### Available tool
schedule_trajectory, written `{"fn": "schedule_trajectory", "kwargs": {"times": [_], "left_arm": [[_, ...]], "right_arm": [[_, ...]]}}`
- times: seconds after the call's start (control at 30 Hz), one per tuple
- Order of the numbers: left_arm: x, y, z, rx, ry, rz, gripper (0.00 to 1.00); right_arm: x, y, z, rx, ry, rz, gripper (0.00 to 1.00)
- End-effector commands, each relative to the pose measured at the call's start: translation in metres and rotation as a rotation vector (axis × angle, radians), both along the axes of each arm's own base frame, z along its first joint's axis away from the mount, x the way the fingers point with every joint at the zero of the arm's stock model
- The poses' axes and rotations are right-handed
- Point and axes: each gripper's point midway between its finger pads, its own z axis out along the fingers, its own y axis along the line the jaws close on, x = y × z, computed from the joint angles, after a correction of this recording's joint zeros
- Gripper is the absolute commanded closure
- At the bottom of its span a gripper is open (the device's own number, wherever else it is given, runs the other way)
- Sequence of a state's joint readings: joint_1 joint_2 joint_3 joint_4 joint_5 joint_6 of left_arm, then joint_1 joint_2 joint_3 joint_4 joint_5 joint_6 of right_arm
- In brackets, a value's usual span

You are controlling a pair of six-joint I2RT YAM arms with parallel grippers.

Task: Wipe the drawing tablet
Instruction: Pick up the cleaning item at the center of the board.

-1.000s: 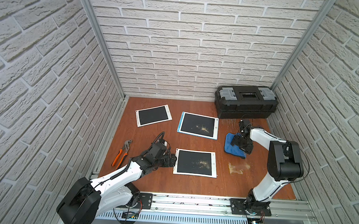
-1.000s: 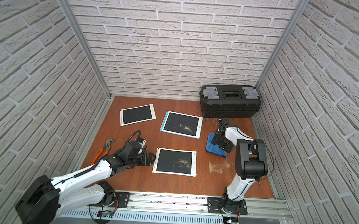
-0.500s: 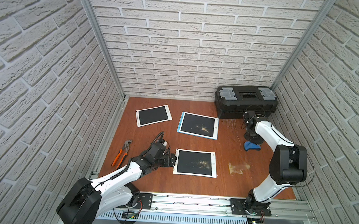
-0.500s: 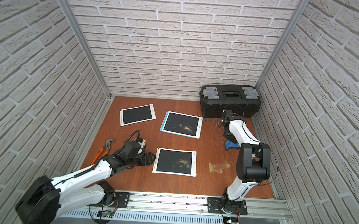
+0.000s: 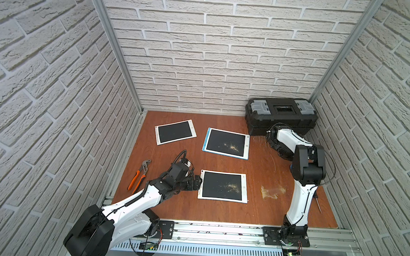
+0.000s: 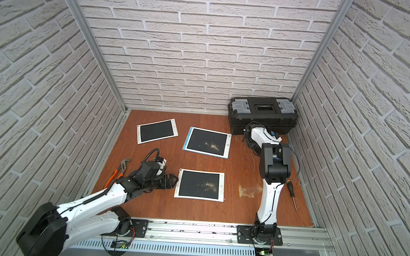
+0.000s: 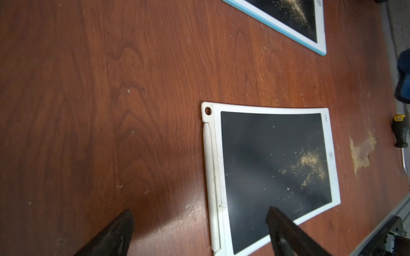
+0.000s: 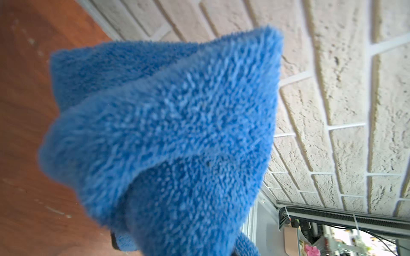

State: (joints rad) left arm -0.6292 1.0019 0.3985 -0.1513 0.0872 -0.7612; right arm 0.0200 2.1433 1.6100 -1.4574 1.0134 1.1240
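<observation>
In both top views the dusty drawing tablet [image 5: 223,186] lies flat on the tabletop [image 5: 255,213], well apart from the toolbox [image 5: 281,114]. The left tool [image 5: 196,181] sits spread wide at the tablet edge farthest from the toolbox, probably to pin it down.

Left wrist: its 2 fingers [image 7: 115,232] straddle that edge, bare tabletop beyond.

Right wrist: the right tool [image 8: 175,241] is pinching a blue cloth [image 8: 168,133] up off the tabletop, near the toolbox I think. Path to the tablet looks open, nothing in between.
</observation>
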Motion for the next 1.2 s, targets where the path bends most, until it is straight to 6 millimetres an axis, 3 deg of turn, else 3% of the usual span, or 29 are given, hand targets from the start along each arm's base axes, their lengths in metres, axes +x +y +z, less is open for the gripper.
{"fn": "schedule_trajectory", "kwargs": {"times": [0.0,0.3,0.5,0.63,0.87,1.17], "left_arm": [[-0.001,0.005,0.003,-0.008,-0.020,0.013,0.05],[-0.007,0.014,0.004,0.003,-0.029,0.028,0.05],[-0.008,0.017,0.005,0.001,-0.034,0.034,0.04],[-0.009,0.017,0.004,-0.006,-0.035,0.035,0.04],[-0.013,0.020,0.006,-0.008,-0.039,0.037,0.05],[-0.013,0.022,0.012,-0.009,-0.051,0.038,0.05]], "right_arm": [[0.013,0.011,0.003,0.022,-0.024,0.027,0.96],[0.055,0.066,-0.046,0.303,0.013,0.158,0.97],[0.065,0.113,-0.091,0.642,0.013,0.251,0.93],[0.068,0.137,-0.107,0.814,-0.031,0.278,0.88],[0.071,0.166,-0.123,0.985,-0.057,0.309,0.81],[0.073,0.184,-0.116,1.103,-0.136,0.348,0.74]]}}
